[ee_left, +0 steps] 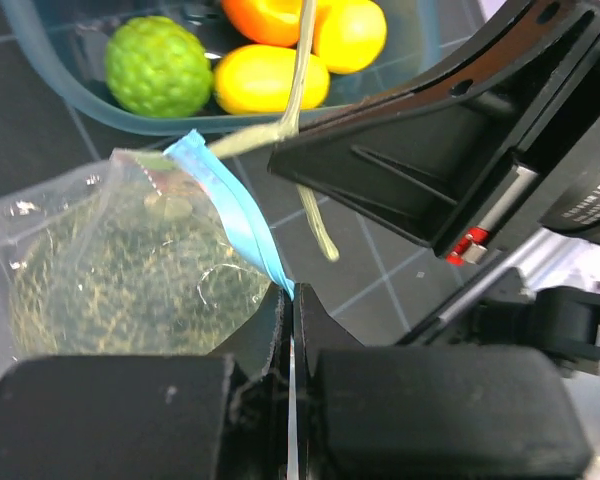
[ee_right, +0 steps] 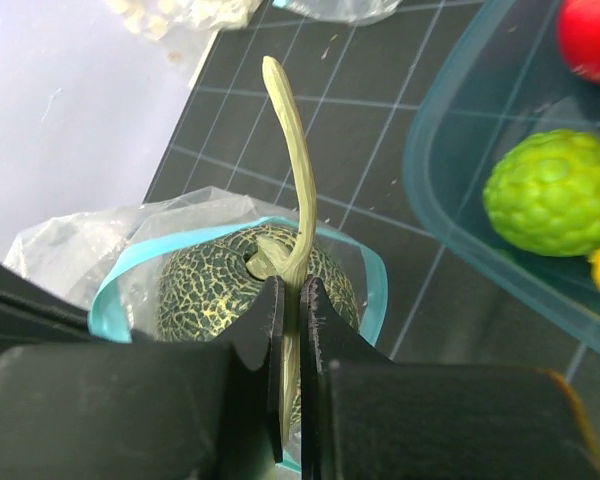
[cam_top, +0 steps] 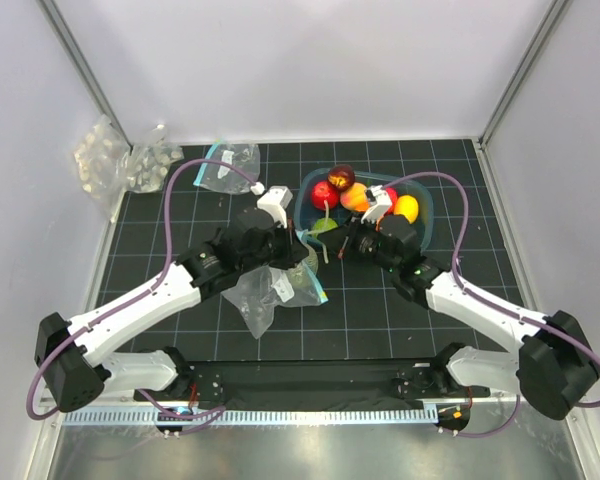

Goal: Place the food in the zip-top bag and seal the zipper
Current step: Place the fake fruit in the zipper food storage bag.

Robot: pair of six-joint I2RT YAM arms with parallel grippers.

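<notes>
**Left wrist view.** The left tool (ee_left: 293, 300) lies closest to the lens. Its fingers are pinched narrow on the teal zipper (ee_left: 232, 205), lifting one lip of the zip-top bag (ee_left: 50, 230). The melon (ee_left: 130, 275) shows through the clear wall, inside the bag. Beyond it, a clear tub (ee_left: 55, 70) holds a green ball (ee_left: 158, 65), a lemon (ee_left: 270, 78) and an orange fruit (ee_left: 275, 15).

**Right wrist view.** The right tool (ee_right: 292, 290) is clamped on the melon's pale stem (ee_right: 298, 150). The zipper rings the melon, so the mouth stands open with the melon seated in it.

**Top external view.** Both tools meet over the bag, just beside the tub on the dark surface (cam_top: 360, 320). Several fruits lie in the tub. A second bag (cam_top: 230, 165) and packs of white lumps (cam_top: 115, 160) sit at the far left.

**Step in hand.** Loading the melon. The next move calls for the right tool to release the stem and lift clear of the mouth. The zipper is not yet sealed.
</notes>
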